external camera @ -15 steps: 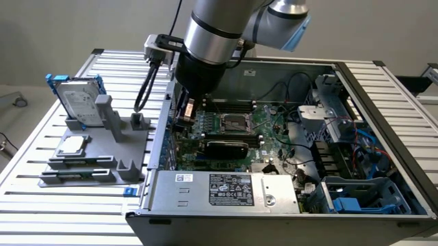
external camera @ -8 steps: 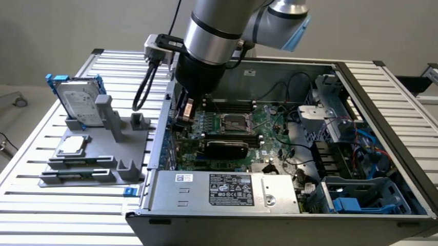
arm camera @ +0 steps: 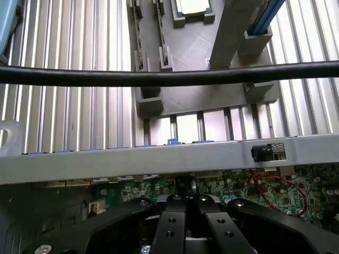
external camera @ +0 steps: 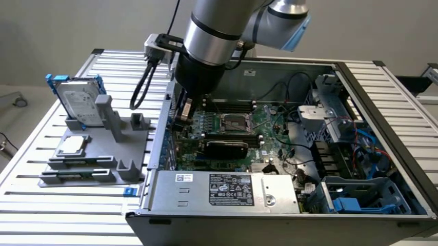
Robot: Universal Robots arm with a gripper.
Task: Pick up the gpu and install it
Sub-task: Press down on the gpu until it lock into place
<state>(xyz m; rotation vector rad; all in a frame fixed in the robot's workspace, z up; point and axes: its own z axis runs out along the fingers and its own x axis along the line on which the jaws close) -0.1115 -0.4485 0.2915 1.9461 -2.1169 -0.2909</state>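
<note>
While the exterior view hides it, the pincer [arm camera: 186,211] looks narrow above the motherboard [arm camera: 275,190].

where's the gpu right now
In the exterior view the gpu sits inside the open computer case, lying on the motherboard just below the processor socket and above the power supply, toward the case's left side.

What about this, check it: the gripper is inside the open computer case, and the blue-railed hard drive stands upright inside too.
Wrong. The exterior view shows the hard drive upright in the grey holder outside the computer case; the gripper is inside it.
</note>
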